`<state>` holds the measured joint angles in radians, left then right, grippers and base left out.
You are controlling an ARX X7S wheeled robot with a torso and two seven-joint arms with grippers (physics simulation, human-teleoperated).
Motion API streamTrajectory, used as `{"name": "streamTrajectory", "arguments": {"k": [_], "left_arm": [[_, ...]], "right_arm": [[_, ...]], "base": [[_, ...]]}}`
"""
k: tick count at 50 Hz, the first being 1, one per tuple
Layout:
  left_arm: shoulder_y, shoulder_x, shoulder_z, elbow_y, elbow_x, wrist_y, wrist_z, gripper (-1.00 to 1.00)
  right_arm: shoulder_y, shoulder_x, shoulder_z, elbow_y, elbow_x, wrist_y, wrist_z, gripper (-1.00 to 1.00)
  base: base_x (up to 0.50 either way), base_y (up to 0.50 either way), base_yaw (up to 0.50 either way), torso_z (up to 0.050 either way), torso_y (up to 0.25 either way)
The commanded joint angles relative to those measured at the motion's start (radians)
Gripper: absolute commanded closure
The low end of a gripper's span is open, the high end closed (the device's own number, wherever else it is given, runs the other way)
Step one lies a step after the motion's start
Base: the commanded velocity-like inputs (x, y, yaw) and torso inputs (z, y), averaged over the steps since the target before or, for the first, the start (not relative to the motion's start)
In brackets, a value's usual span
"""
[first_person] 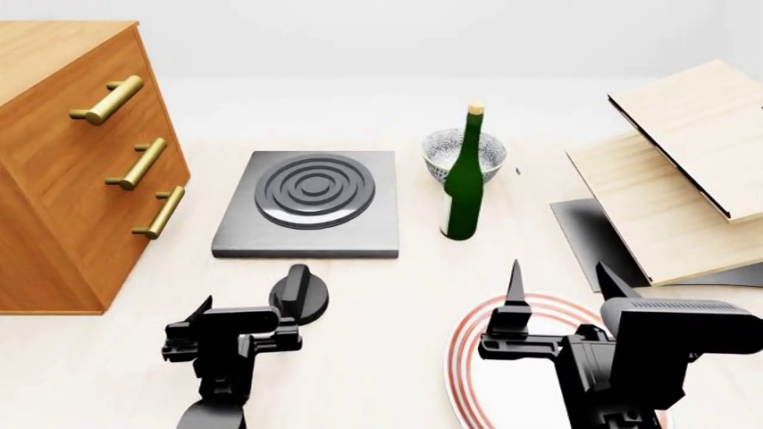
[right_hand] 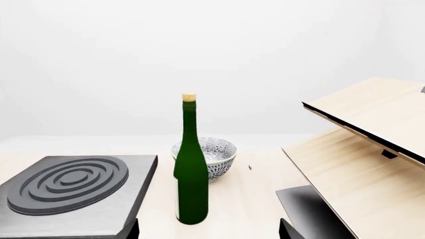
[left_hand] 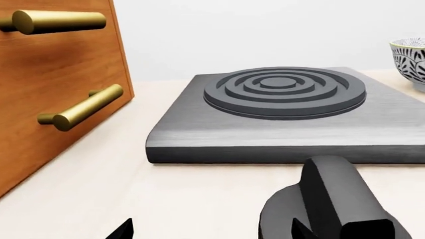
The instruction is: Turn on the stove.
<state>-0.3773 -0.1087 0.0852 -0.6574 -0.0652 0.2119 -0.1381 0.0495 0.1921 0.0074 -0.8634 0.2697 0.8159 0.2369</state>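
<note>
The stove [first_person: 306,214] lies on the worktop [first_person: 394,295], its knob [first_person: 298,293] just before the open, empty left tool [first_person: 234,332]. If the fingers close off-centre, they may slip off the knob ridge and not turn it.

A green bottle [right_hand: 191,164] stands between the stove [right_hand: 73,191] and pale wooden boards [right_hand: 362,164].

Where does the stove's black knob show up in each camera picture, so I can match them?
Head view: the knob lies on the table just in front of the stove slab, beside the left hand.
Left wrist view: the knob is large at the near edge, before the slab.
Right wrist view: not visible.
Shared landmark: the ringed burner.
</note>
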Motion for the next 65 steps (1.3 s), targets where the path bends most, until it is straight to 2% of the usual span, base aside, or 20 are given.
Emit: {"name": "streamTrajectory", "arguments": {"k": [1,12,17,24,30,32,38,40,45,65], "left_arm": [[-0.016,0.036,0.045,0.005,0.011,-0.038,-0.004,-1.0],[-0.046,0.071,0.093,-0.015,-0.004,-0.071,0.007,-1.0],[-0.013,0.068,0.119,0.113,-0.02,-0.146,0.014,-1.0],[0.127,0.012,0.16,0.606,-0.068,-0.412,0.037,-1.0],[0.233,-0.062,0.122,1.089,-0.194,-0.704,0.028,-1.0],[0.249,-0.079,0.079,1.234,-0.285,-0.842,0.016,-1.0],[0.248,-0.1,-0.057,1.482,-0.449,-1.039,-0.04,-1.0],[0.251,-0.099,-0.101,1.51,-0.487,-1.062,-0.052,-1.0],[0.259,-0.1,-0.127,1.503,-0.494,-1.051,-0.059,-1.0],[0.271,-0.105,-0.117,1.449,-0.467,-1.001,-0.073,-1.0]], "right_arm": [[-0.008,0.005,0.003,0.008,0.008,-0.016,0.004,-1.0],[-0.005,0.014,0.006,0.002,0.018,-0.01,0.011,-1.0],[-0.001,0.017,0.007,0.002,0.022,-0.006,0.014,-1.0],[-0.003,0.02,0.008,-0.001,0.027,-0.009,0.018,-1.0],[-0.007,0.02,0.006,-0.001,0.031,-0.013,0.022,-1.0],[-0.009,0.02,0.002,-0.005,0.032,-0.014,0.024,-1.0],[-0.012,0.021,-0.006,-0.001,0.032,-0.023,0.027,-1.0],[-0.013,0.023,-0.01,0.002,0.03,-0.025,0.029,-1.0],[-0.013,0.025,-0.015,-0.002,0.03,-0.023,0.034,-1.0],[-0.014,0.036,-0.023,0.004,0.033,-0.034,0.046,-1.0]], "base": [[0.0,0.0,0.0,0.0,0.0],[0.0,0.0,0.0,0.0,0.0],[0.0,0.0,0.0,0.0,0.0],[0.0,0.0,0.0,0.0,0.0],[0.0,0.0,0.0,0.0,0.0],[0.0,0.0,0.0,0.0,0.0],[0.0,0.0,0.0,0.0,0.0],[0.0,0.0,0.0,0.0,0.0],[0.0,0.0,0.0,0.0,0.0],[0.0,0.0,0.0,0.0,0.0]]}}
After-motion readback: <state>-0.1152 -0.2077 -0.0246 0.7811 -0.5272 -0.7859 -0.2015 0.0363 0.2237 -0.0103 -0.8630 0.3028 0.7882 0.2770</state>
